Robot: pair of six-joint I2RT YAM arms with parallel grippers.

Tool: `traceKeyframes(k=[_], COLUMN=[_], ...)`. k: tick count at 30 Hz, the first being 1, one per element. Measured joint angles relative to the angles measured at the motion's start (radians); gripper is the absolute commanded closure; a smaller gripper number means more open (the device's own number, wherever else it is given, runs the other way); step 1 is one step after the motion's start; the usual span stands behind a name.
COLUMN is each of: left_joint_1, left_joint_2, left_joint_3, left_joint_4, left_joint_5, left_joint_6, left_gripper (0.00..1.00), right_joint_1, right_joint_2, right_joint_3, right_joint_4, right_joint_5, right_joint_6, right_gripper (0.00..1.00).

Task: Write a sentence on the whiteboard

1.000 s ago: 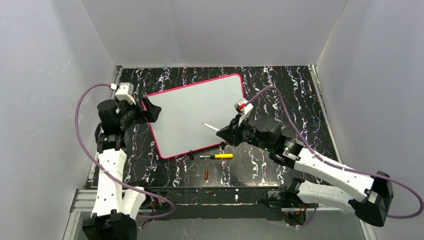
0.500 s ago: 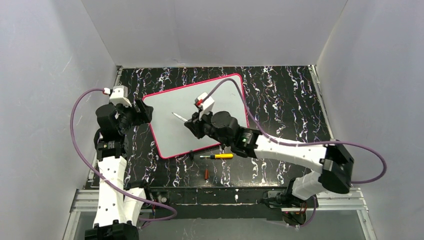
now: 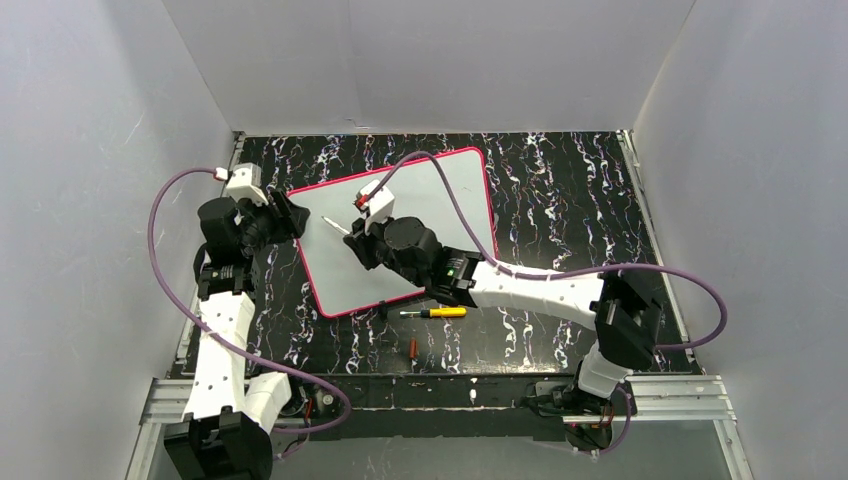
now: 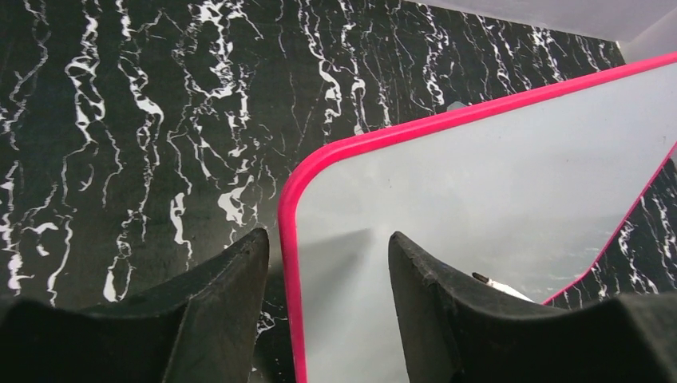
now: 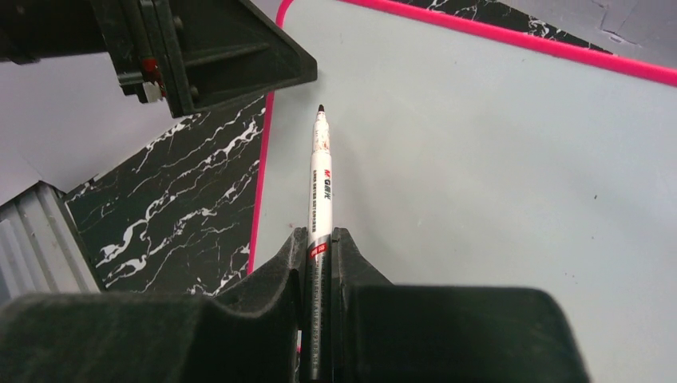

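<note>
The whiteboard (image 3: 445,190) lies flat on the black marbled table, white with a pink rim (image 4: 289,239). Its surface that shows is blank; no sentence is written yet. My left gripper (image 3: 288,216) sits at the board's far left corner. Its jaws (image 4: 327,239) stand apart and straddle the rim, one finger over the table and one over the board. My right gripper (image 3: 362,246) reaches over the board's left part, shut on a white marker (image 5: 322,175). The marker's dark tip (image 5: 321,108) hovers just inside the left rim, close to the left gripper (image 5: 223,56).
A yellow-handled tool (image 3: 433,312) and a small red cap (image 3: 413,348) lie on the table in front of the board's near edge. A black clip (image 3: 385,308) sits on that edge. Grey walls close in on three sides.
My right arm has swung left across the board, carrying the marker from its right part to near the left corner. My left jaws have narrowed around the rim.
</note>
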Motion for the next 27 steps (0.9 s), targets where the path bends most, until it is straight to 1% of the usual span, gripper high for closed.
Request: traceKeyframes(k=[4, 7, 10, 13, 18, 23, 27], left_joint_1=[0.000, 0.001, 0.002, 0.003, 0.005, 0.006, 0.006], left_joint_2=[0.024, 0.024, 0.024, 0.024, 0.024, 0.024, 0.024], left_joint_3=[0.000, 0.000, 0.000, 0.000, 0.000, 0.000, 0.000], left_joint_4=[0.019, 0.034, 0.053, 0.063, 0.069, 0.064, 0.053], left_joint_5=[0.039, 0.061, 0.082, 0.094, 0.100, 0.089, 0.077], left_joint_6=[-0.005, -0.006, -0.006, -0.006, -0.002, 0.014, 0.028], left_gripper=[0.51, 0.56, 0.57, 0.58, 0.64, 0.72, 0.81], right_joint_1=[0.001, 0.002, 0.002, 0.002, 0.003, 0.003, 0.003], right_joint_2=[0.030, 0.048, 0.058, 0.058, 0.058, 0.079, 0.116], right_joint_3=[0.035, 0.045, 0.050, 0.051, 0.051, 0.084, 0.126], right_joint_4=[0.002, 0.005, 0.005, 0.010, 0.036, 0.044, 0.052], right_joint_5=[0.019, 0.030, 0.045, 0.056, 0.071, 0.080, 0.086], right_joint_6=[-0.010, -0.019, -0.025, -0.030, -0.045, -0.056, -0.068], right_gripper=[0.99, 0.99, 0.99, 0.99, 0.99, 0.99, 0.99])
